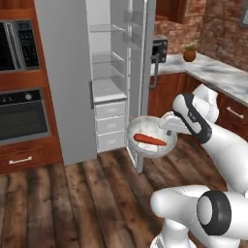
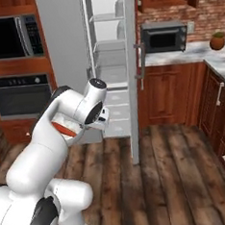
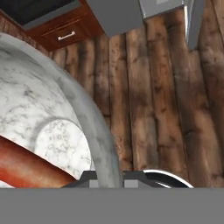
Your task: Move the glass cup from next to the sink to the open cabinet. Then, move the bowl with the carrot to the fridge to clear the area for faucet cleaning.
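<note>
The gripper (image 1: 167,127) is clamped narrowly on the rim of the bowl (image 1: 145,130), holding it up in the air above the wooden floor (image 1: 77,203), just in front of the fridge (image 1: 68,72). The bowl is white with grey speckling and is tipped a little toward the camera in the left base view, so its inside shows; the carrot (image 1: 149,140) lies across the bottom of it, orange-red and tapered. In the hand view the bowl's rim (image 3: 98,135) curves up from between the gripper's fingers at the bottom edge, and the carrot (image 3: 30,166) runs along the lower left, resting on the bowl's inner surface. The fridge stands open: its door (image 1: 140,82) is swung out behind the bowl, and the pale inner shelves (image 1: 107,58) and drawers (image 1: 110,125) are in plain sight behind and to the left of the bowl. In the right base view the arm's white links hide most of the bowl, and just a strip of the carrot (image 2: 65,130) shows beside the wrist. Off to the right, a black microwave (image 2: 164,37) sits on the marble worktop (image 2: 196,54), with a small round brown pot (image 2: 218,41) further along it. A built-in oven (image 1: 22,116) is set in the wooden wall left of the fridge.
</note>
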{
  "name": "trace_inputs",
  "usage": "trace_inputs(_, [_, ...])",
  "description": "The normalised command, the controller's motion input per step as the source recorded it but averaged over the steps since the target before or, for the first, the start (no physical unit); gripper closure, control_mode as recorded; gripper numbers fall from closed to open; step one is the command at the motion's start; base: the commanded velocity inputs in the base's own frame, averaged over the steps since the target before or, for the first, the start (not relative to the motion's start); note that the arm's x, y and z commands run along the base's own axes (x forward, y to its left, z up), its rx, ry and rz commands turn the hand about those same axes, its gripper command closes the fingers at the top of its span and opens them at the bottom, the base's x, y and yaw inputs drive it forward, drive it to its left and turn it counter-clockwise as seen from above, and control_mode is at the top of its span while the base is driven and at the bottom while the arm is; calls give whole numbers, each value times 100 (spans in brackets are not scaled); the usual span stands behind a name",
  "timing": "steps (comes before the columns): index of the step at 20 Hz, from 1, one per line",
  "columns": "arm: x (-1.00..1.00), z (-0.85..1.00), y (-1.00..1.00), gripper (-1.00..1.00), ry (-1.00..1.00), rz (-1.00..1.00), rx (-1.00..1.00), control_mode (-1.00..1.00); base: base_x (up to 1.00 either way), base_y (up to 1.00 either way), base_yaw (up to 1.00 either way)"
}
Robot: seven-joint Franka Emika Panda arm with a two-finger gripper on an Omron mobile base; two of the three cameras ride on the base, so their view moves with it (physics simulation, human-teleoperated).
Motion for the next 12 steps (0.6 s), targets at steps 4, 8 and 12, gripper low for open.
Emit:
trace_inputs(4, [0,0,0,100,0,0,0,100,100,79,5])
trace_inputs(8, [0,0,0,100,0,0,0,100,100,70,2])
trace_inputs(12, [0,0,0,100,0,0,0,100,100,31,-4])
